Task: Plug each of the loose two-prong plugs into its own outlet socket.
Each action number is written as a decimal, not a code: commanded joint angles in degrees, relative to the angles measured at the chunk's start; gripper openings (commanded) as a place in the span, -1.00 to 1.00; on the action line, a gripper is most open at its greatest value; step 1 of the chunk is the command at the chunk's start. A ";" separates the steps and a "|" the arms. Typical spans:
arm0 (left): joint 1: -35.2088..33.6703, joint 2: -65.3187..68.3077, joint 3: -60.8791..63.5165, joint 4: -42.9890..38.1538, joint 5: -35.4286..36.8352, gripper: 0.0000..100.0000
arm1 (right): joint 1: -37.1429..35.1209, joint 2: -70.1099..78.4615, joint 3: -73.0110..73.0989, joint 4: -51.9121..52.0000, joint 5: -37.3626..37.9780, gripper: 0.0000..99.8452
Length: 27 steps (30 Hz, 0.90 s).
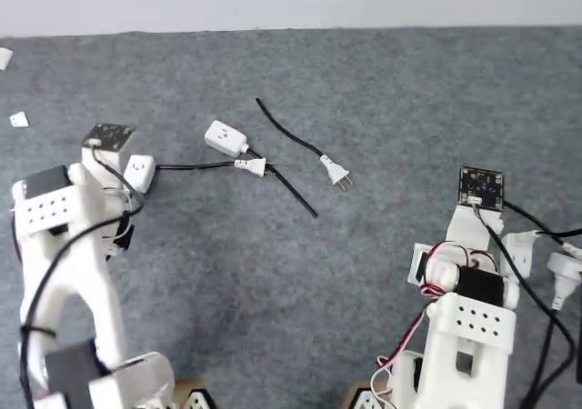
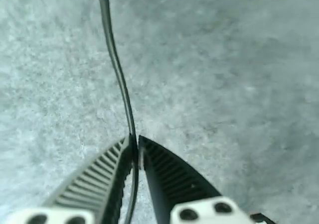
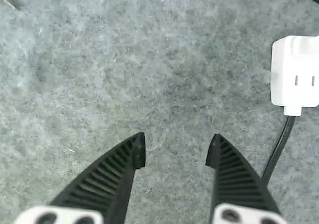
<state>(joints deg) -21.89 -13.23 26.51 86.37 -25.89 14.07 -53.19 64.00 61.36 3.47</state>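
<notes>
Underneath it all, a grey mat (image 1: 382, 82). Far right of the white cube socket (image 1: 225, 137): right gripper (image 3: 174, 147), spread wide over bare mat, near a corded white socket (image 3: 295, 69). Left of the cube socket: left gripper (image 2: 134, 140), pressed together on a black cord (image 2: 117, 69). Just beside the cube socket: a white two-prong plug (image 1: 251, 165). Further right of the cube socket: a second plug (image 1: 338, 176), prongs bare.
</notes>
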 commanded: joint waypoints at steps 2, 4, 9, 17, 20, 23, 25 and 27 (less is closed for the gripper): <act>3.52 -13.19 -2.42 3.69 2.20 -0.97 | -0.13 -1.19 0.35 -1.10 0.62 -0.58; 4.48 -17.58 -2.42 4.66 4.92 -0.97 | -0.13 -1.19 0.35 -1.10 0.62 -0.58; 5.80 -25.05 -3.56 8.09 5.98 -0.97 | -0.13 -1.19 0.35 -1.10 0.62 -0.58; 5.80 -30.07 -14.55 14.15 5.98 -0.97 | -0.31 -1.19 0.35 -1.10 0.62 -0.58; 5.63 -29.80 -14.46 14.15 5.98 -0.97 | -0.22 -1.19 0.35 -1.10 0.62 -0.58; 5.54 -29.80 -11.65 14.15 5.89 -0.97 | -0.31 -1.19 0.35 -1.10 0.62 -0.58; 5.54 -29.71 -6.64 13.89 4.92 -0.97 | -0.22 -1.19 0.35 -1.10 0.62 -0.58; 5.54 -29.71 0.40 11.16 4.13 -0.97 | -0.22 -1.19 0.35 -1.10 0.62 -0.58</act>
<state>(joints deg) -16.35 -42.42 19.91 99.03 -20.62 14.07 -53.19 64.00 61.36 3.47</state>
